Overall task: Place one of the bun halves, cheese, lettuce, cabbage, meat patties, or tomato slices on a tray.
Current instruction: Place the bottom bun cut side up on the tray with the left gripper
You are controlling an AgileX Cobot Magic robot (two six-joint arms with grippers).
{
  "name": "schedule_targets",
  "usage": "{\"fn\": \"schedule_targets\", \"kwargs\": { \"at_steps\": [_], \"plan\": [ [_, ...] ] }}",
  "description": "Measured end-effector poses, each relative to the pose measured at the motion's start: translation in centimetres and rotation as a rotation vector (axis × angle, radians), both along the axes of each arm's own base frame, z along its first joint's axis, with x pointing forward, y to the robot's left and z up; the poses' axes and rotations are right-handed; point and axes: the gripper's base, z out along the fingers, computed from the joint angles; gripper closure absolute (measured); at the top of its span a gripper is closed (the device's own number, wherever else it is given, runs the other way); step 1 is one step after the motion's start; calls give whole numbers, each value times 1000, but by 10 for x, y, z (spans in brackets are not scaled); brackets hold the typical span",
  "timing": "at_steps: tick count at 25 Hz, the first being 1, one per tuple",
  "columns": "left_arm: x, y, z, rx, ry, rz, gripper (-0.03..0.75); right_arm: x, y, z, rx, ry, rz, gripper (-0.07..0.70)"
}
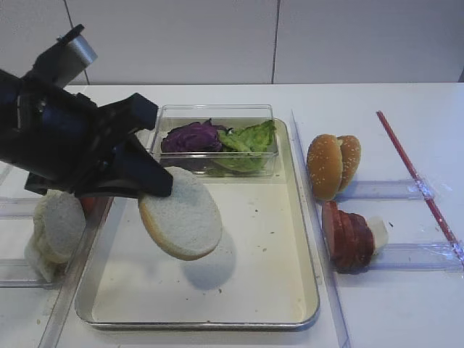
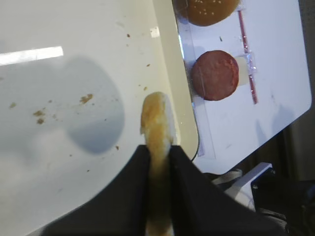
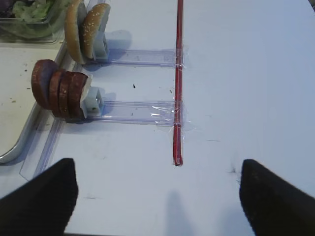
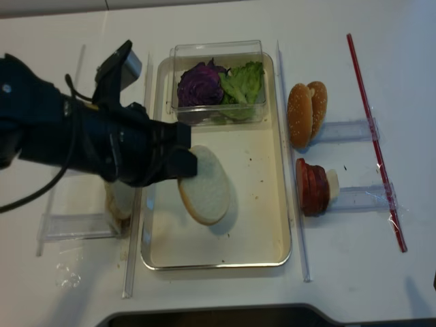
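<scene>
A: Start with the big things. The white table carries the tray, and over that tray's cream floor the left end effector hangs with a bun half pinched at its rim.

B: Shut on it, then?

A: Yes. The left wrist view shows the two dark fingers pressed flat on either face of the bun half, edge-on. It is tilted and off the surface, with its shadow on the tray floor beneath.

B: How will it handle?

A: Light and soft, I judge. Bread gives under pressure, so a rim grip like this one suits it, though a hard squeeze would dent the crumb. It is not slippery, and a short drop should do it no harm.

B: And the right end effector?

A: Its tips stand wide apart over bare table, holding nothing.

B: The rest?

A: The clear box at the tray's far end holds cabbage and lettuce, both limp and leafy. To the right of the tray, the sesame buns and meat patties stand on edge in holders. More pale bun halves wait on the left.
</scene>
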Motion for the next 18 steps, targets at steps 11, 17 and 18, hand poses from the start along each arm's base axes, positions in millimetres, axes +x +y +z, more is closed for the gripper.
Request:
{"fn": "schedule_targets", "kwargs": {
  "at_steps": [11,17,18],
  "plan": [
    [33,-23,-46,-99,87,-58,614,0,0,0,0,0,0,-56],
    [45,-16,-65,-75,116,-36,614,0,0,0,0,0,0,-56],
    [47,-15,-67,-74,117,-32,614,0,0,0,0,0,0,-56]
  ]
}}
